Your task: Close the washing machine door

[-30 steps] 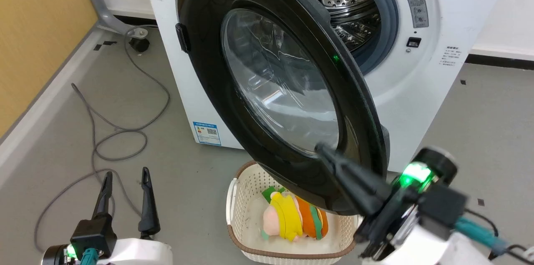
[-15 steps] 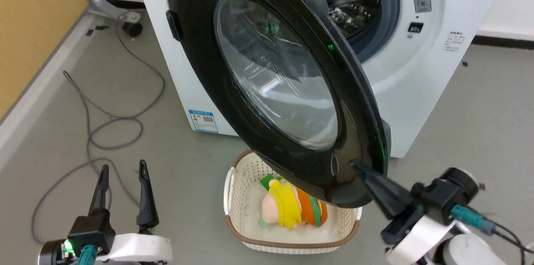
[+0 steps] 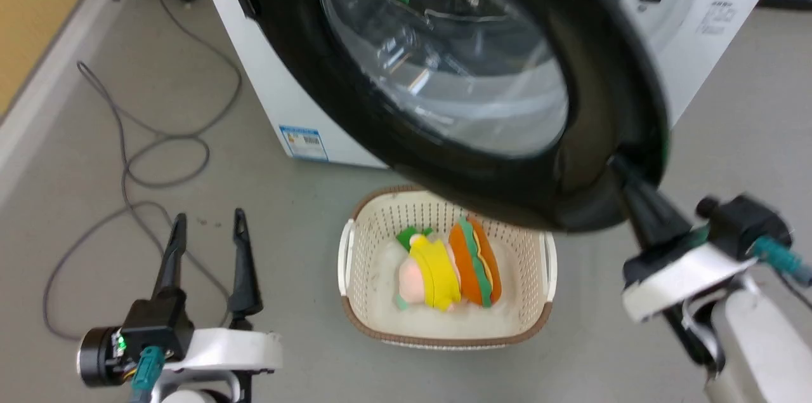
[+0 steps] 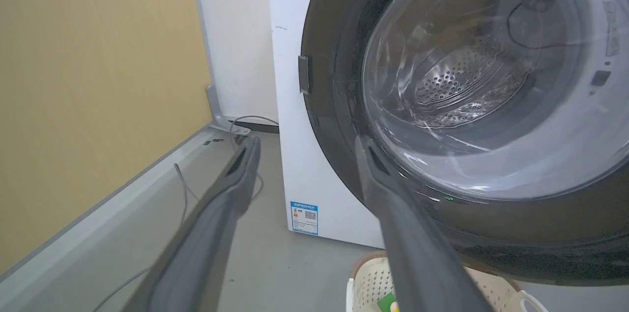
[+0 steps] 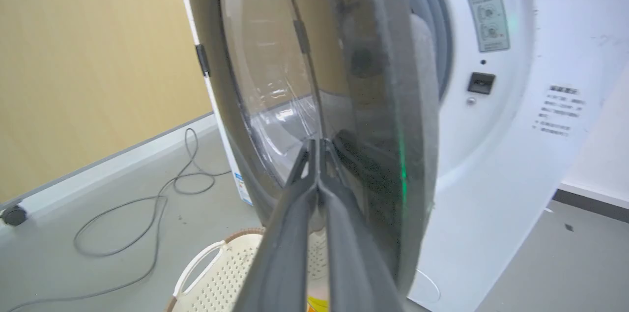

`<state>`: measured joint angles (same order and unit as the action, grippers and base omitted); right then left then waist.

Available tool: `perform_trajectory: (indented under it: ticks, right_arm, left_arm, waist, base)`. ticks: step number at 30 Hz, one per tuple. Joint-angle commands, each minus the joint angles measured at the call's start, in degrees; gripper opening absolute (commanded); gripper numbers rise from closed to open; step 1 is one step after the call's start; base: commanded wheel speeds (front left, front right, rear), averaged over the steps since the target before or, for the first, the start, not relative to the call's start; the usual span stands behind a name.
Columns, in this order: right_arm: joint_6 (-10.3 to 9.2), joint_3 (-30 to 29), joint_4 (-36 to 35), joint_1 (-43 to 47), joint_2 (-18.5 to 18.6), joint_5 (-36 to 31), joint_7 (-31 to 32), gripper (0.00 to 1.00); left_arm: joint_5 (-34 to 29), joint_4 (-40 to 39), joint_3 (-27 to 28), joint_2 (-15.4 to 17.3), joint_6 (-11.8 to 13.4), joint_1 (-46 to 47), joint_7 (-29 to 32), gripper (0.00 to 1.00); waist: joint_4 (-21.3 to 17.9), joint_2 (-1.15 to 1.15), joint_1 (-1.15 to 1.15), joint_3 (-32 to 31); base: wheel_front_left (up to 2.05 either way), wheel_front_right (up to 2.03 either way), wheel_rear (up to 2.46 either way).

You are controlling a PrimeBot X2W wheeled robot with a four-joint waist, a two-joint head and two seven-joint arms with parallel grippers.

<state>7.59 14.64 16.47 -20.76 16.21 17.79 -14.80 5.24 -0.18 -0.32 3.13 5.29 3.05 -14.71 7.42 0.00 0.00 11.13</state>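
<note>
The washing machine door (image 3: 444, 60) stands partly open, swung out at an angle from the front of the white washing machine (image 3: 691, 41) and hanging over the cream basket (image 3: 547, 263) on the floor. It is a big round thing, nearly as wide as the machine, with a broad glossy black ring around a bulging clear glass bowl that throws back streaks of room light. A small dark block sits on the ring's left edge (image 4: 304, 74). From the left wrist, the perforated steel drum (image 4: 457, 81) shows through the glass. Seen edge-on from the right wrist, the rim is thick and dull grey with a thin green glint down it.

The right end effector (image 5: 319, 147) has its two dark fingers pinched together, holding nothing, with the tips against the door's outer face close to its free edge. The left end effector (image 3: 209, 216) hangs low over the grey floor, fingers spread wide and empty, well apart from the door. Plush toys (image 3: 444, 270) lie in the basket.
</note>
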Motion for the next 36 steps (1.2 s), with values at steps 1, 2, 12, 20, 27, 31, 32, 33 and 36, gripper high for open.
perform_trajectory:
  ticks: [1,2,12,20,27,31,32,33,36]
  right_arm:
    - [-0.10,-1.6,1.0,-2.0,-0.7,-1.0,-0.2,0.00]
    - [-0.10,-2.7,1.8,-2.9,-1.1,-1.5,-0.2,0.00]
    - [-0.10,-9.4,8.8,-13.5,-1.3,-4.5,-0.2,0.00]
    - [-0.10,-10.8,15.5,-21.9,0.0,-6.3,-0.2,0.00]
    - [-0.10,-12.7,22.3,-27.9,0.7,-7.5,-0.2,0.00]
    - [-0.10,-13.6,24.7,-30.1,1.1,-8.9,-0.2,0.00]
    - [-0.10,-13.8,25.0,-30.5,1.0,-9.3,-0.2,0.00]
    - [-0.10,-14.0,25.2,-30.8,1.0,-9.7,-0.2,0.00]
    - [-0.10,-15.8,25.3,-30.9,0.1,-11.5,-0.2,0.00]
  left_arm:
    - [0.2,-0.2,-0.4,-0.1,-0.1,1.4,-0.3,1.00]
    - [0.2,-0.3,-0.6,-0.1,-0.1,1.8,-0.3,1.00]
    - [1.9,-0.2,-2.7,-0.2,0.7,5.1,-0.3,1.00]
    - [2.9,-0.2,-4.0,-0.2,1.5,6.9,-0.3,1.00]
    - [3.0,-0.2,-4.6,-0.2,1.8,7.9,-0.3,1.00]
    - [3.0,-0.3,-4.8,-0.2,1.9,8.5,-0.3,1.00]
    - [3.0,-0.3,-4.8,-0.2,2.0,8.5,-0.3,1.00]
    - [3.0,-0.3,-4.8,-0.2,2.0,8.5,-0.3,1.00]
    - [2.7,-0.2,-4.3,-0.2,2.0,8.3,-0.3,1.00]
  waist:
    - [0.2,0.00,0.00,1.6]
    - [0.3,0.00,0.00,2.3]
    - [1.5,0.00,0.00,7.3]
    - [2.3,0.00,0.00,10.1]
    - [2.8,0.00,0.00,11.6]
    - [3.0,0.00,0.00,12.2]
    - [3.0,0.00,0.00,12.3]
    - [2.9,0.00,0.00,12.3]
    - [2.1,0.00,0.00,12.1]
  base:
    - [0.00,0.00,0.00]
    - [0.00,0.00,0.00]
    - [0.00,0.00,0.00]
    - [0.00,0.00,0.00]
    - [0.00,0.00,0.00]
    - [0.00,0.00,0.00]
    - [0.00,0.00,0.00]
    - [0.00,0.00,0.00]
    - [0.00,0.00,0.00]
